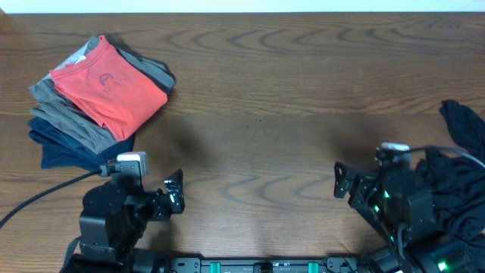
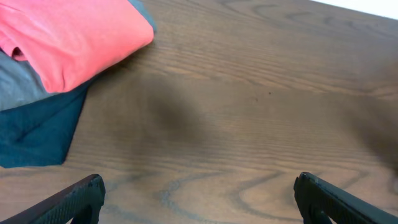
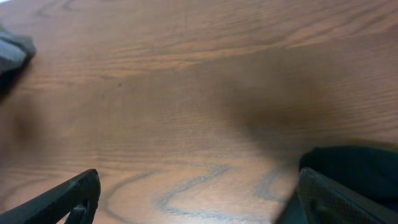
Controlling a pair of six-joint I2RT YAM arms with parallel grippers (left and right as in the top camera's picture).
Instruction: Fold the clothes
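Observation:
A folded coral-red T-shirt (image 1: pixel 107 83) lies on top of a stack with grey (image 1: pixel 68 120) and navy (image 1: pixel 62 150) folded garments at the table's left. The left wrist view shows the coral shirt (image 2: pixel 68 37) and the navy one (image 2: pixel 37 134) at its upper left. A crumpled black garment (image 1: pixel 458 178) lies at the right edge, beside and partly under the right arm. It also shows in the right wrist view (image 3: pixel 348 171). My left gripper (image 1: pixel 176 191) is open and empty over bare wood. My right gripper (image 1: pixel 341 182) is open and empty, the black garment just to its right.
The wooden table (image 1: pixel 258 114) spreads between the stack and the black garment. A black cable (image 1: pixel 38 196) runs from the left arm toward the left edge. The arm bases stand along the front edge.

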